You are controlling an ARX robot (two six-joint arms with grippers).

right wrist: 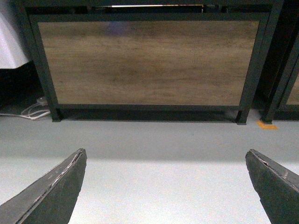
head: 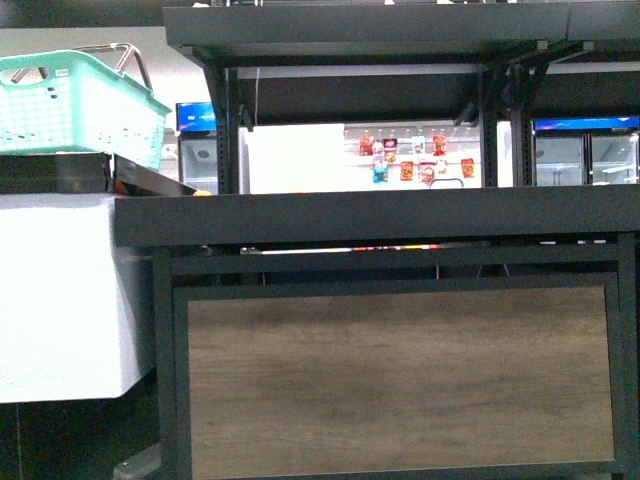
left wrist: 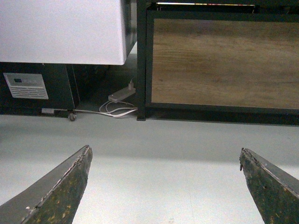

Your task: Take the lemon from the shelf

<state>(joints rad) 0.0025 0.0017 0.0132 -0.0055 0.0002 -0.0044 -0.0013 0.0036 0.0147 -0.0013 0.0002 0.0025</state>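
At far left, a teal plastic basket sits high on a dark ledge above a white cabinet. The black shelf fills the middle and right of the front view. Its wide tier is seen edge-on at camera height, with a wood panel closing the base below it.

The lemon is not visible in any view. The raised front lip hides the top of the tier, so whether the lemon lies there cannot be told.

Both arms are low and pointing at the shelf's base. The left gripper is spread wide and holds nothing, hanging over bare grey floor. A power strip and its cables lie by the shelf's left foot. The right gripper is also spread wide and empty, facing the wood panel, with an orange mark on the floor to the right.

The main risk is reaching blind. With the fruit unseen, an arm rising from here could strike the tier's front lip or the overhanging upper tier. It could also close on the wrong fruit. A low leftward sweep could snag the cables.
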